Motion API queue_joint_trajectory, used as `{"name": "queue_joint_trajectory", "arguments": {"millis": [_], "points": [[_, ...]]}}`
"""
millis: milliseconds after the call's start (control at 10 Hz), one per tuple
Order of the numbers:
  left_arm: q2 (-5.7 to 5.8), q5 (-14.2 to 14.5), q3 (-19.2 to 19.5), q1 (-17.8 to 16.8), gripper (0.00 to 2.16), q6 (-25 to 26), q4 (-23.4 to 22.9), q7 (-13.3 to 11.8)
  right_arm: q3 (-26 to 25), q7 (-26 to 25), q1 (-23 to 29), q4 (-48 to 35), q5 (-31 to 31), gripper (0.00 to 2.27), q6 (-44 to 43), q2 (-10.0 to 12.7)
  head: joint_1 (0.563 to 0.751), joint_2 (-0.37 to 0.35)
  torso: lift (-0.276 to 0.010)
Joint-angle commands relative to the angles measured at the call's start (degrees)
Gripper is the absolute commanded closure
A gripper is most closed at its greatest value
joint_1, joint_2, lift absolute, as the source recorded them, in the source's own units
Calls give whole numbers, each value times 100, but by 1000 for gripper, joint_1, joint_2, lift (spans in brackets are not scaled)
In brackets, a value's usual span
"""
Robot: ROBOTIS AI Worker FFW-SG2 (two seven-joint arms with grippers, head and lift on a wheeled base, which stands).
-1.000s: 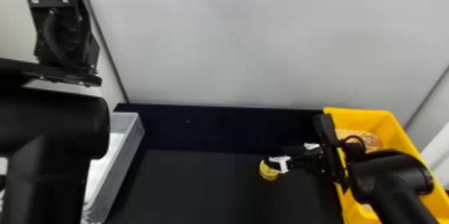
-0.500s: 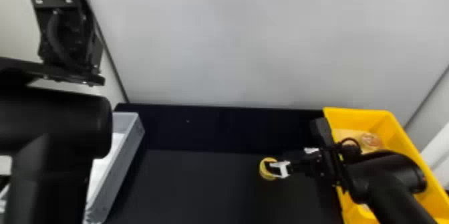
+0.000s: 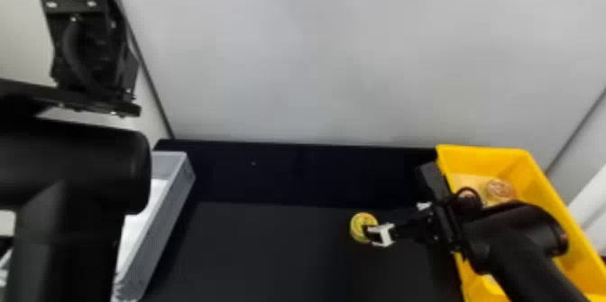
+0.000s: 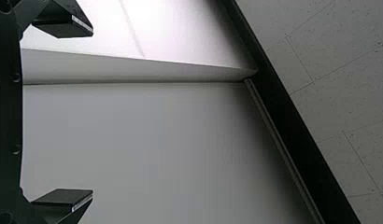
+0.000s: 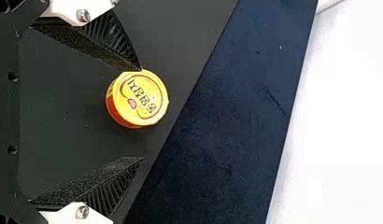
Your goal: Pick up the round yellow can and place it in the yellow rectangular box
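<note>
In the head view my right gripper [image 3: 376,233] is low over the black table, at the right side of the round yellow can [image 3: 363,227]. The right wrist view has the can [image 5: 139,99] standing between the open fingers of my right gripper [image 5: 142,114], close against one fingertip and with a gap to the other. The yellow rectangular box [image 3: 511,156] stands at the right, partly behind the right arm. My left arm is parked at the upper left, its gripper mount [image 3: 90,44] raised; the left wrist view has its gripper [image 4: 92,112] open with nothing between the fingers.
A grey tray [image 3: 155,233] with white contents stands at the left, partly behind the left arm. A round container [image 3: 499,189] lies inside the yellow box. Behind the black table [image 3: 270,251] rises a pale wall [image 3: 338,62].
The right gripper has shifted slightly at the can, its white-mounted finger now lower and overlapping the can's right side. The right forearm has also moved a little. The can stays about where it was.
</note>
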Motion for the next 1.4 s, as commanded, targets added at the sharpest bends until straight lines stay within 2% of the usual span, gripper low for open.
{"name": "queue_joint_trajectory", "arguments": {"millis": [0,600,1300], "points": [[18,20,-7,1,70,-36,11,-1,22,-87,-200,434,67,117,-194,15,663,54,-10],[9,64,-69,-34,70,-124,90,-1,-93,-254,-490,856,155,128,-396,15,663,54,-10],[9,90,-130,-69,70,-168,134,-10,-13,-113,-543,1366,93,142,-370,129,663,54,-10]]}}
